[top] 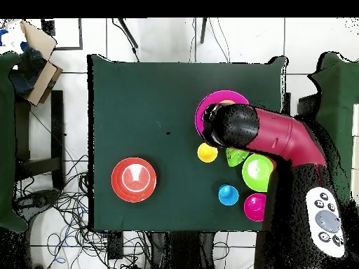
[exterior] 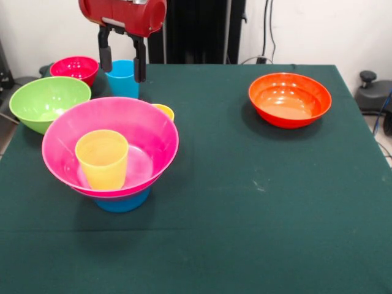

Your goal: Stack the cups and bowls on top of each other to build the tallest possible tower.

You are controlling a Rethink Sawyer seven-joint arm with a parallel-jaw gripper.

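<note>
Dark green cloth covers the table (exterior: 257,202); white wall and cables behind, tiled floor around. Landmark: pink bowl (exterior: 147,131), w/ pale yellow cup (exterior: 102,158) inside, resting on a blue piece, prob. the tower's start. Pincer (exterior: 122,58) hangs behind it, fingers spread, holding nothing, well above the cups, likely lining up a grab. Lime bowl (exterior: 41,101) and red bowl (exterior: 75,67) beside; orange bowl (exterior: 289,98) well apart.

Ribbed cup (exterior: 101,158) sat in big bowl (exterior: 150,131), itself on blue piece (exterior: 123,201), near-left. Two bowls, two cups behind it. One bowl (exterior: 290,99) far right, alone.
</note>
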